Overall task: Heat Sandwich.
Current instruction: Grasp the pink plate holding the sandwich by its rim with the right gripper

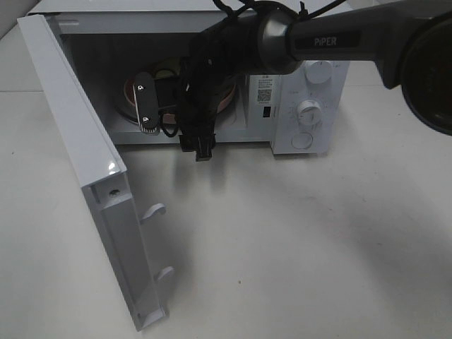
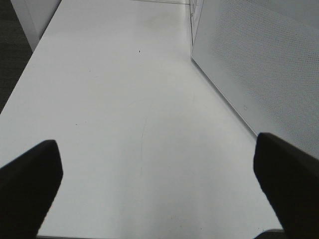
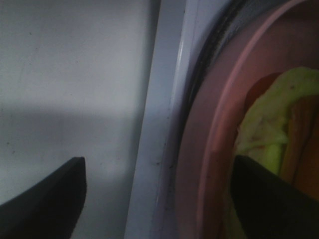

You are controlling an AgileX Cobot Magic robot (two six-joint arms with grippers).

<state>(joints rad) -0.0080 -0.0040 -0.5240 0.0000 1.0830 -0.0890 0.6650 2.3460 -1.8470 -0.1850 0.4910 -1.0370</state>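
Observation:
The sandwich [image 3: 271, 119], pale bread with yellow-green filling, lies on a round pink plate [image 3: 209, 149] inside the open microwave [image 1: 311, 106]. In the exterior high view only a yellowish bit of the sandwich [image 1: 164, 73] and the plate's rim [image 1: 129, 99] show behind the arm. My right gripper [image 1: 152, 106] reaches into the cavity. In the right wrist view it [image 3: 159, 199] is open, with the plate's rim between its fingers, and one finger [image 3: 269, 199] is over the plate. My left gripper [image 2: 159, 189] is open and empty above the table; it is out of the exterior high view.
The microwave door [image 1: 78, 162] swings wide open toward the front left, with two latch hooks on its edge. Its perforated face [image 2: 259, 64] stands close beside the left gripper. Two knobs [image 1: 308, 109] sit on the control panel. White table [image 1: 296, 240] lies in front.

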